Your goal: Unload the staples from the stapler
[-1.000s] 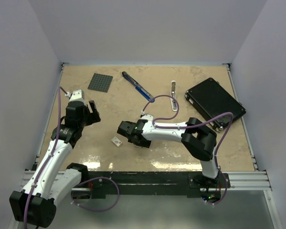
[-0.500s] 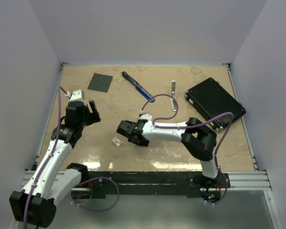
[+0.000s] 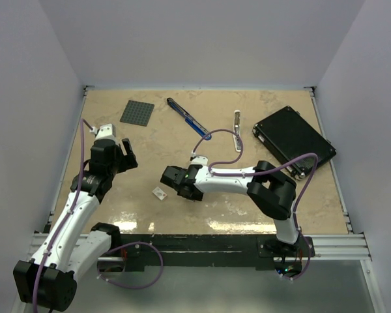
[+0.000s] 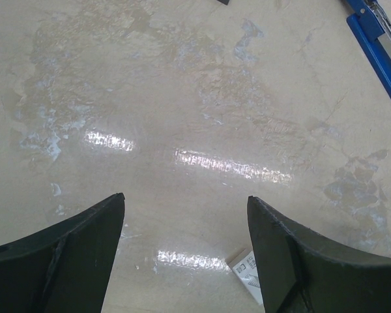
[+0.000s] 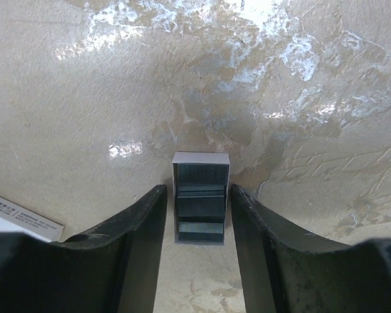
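Staples [image 5: 200,210]: small grey stacked strips, flat on table [image 3: 313,202], left of centre. Far left, left gripper [image 4: 186,201] hovers spread wide, nothing in it. Next, white block [image 3: 159,193]. Just right of it, right gripper [image 5: 198,190] sits low over staples, fingers flanking both long sides, strip axis running along fingers. Firm pinch or hair's gap: cannot tell. Stapler [image 3: 188,119] lies diagonal farther back, well apart. Right arm clearly nearer. Likely next move: finish pinch, lift.
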`<state>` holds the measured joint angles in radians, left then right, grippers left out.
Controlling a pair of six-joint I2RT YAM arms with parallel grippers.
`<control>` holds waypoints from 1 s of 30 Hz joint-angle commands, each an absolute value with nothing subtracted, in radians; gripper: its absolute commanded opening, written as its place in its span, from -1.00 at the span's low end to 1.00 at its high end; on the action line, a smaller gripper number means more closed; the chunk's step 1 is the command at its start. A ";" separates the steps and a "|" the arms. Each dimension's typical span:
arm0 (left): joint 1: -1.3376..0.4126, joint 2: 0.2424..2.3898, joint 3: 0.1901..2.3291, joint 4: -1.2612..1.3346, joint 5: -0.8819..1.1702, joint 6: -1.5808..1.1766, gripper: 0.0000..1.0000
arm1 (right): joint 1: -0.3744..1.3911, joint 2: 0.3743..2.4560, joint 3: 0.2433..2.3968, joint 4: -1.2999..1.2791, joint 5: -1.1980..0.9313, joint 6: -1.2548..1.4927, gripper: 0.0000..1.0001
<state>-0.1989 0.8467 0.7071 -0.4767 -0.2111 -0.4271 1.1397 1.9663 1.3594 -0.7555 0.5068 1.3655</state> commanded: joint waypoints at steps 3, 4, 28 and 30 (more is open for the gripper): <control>-0.201 0.833 0.704 -0.442 -0.206 -0.414 0.61 | 1.140 1.950 1.330 -0.710 0.557 1.312 -0.24; -0.201 0.833 0.704 -0.442 -0.206 -0.414 0.61 | 1.140 1.948 1.324 -0.707 0.563 1.304 -0.28; -0.206 0.844 0.707 -0.442 -0.199 -0.417 0.58 | 1.172 1.557 0.940 -0.154 0.267 0.282 -0.43; -0.204 0.847 0.707 -0.443 -0.201 -0.416 0.58 | 1.172 1.563 0.934 -0.121 0.215 0.247 -0.42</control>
